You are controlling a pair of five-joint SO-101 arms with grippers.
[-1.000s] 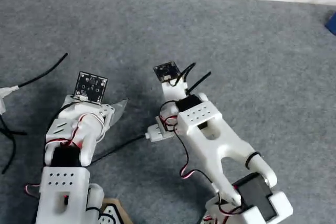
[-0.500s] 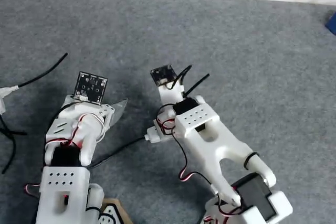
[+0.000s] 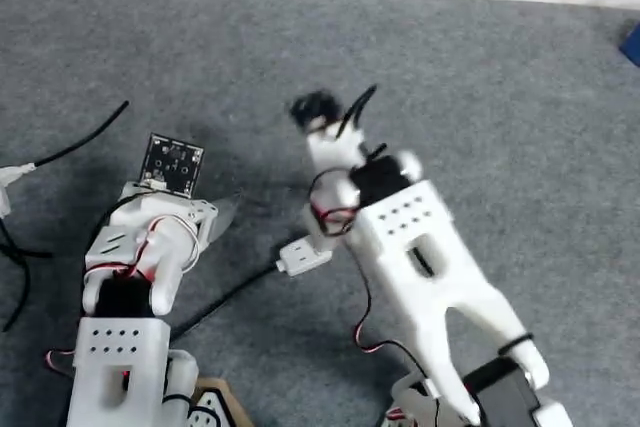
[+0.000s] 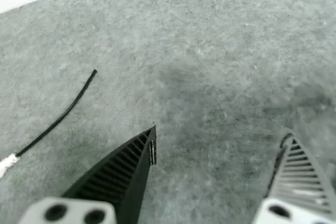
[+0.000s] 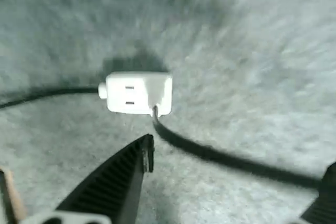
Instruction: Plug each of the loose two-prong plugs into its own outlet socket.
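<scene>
On the grey surface (image 3: 520,97) the socket (image 5: 137,94) lies lengthwise left-right between my arms, just off my right hand (image 5: 239,161), fingers apart and empty, nearer than my equally spread left hand (image 4: 220,135).

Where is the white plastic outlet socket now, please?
In the high view, the white plastic outlet socket lies on grey carpet between the left arm and right arm.

1. Nothing written can be read anywhere from where I stand.
2. The socket (image 5: 138,93) face is blurred, so any print on it can't be made out.
3. The dark square board (image 3: 172,165) carries marks too small to read.
</scene>
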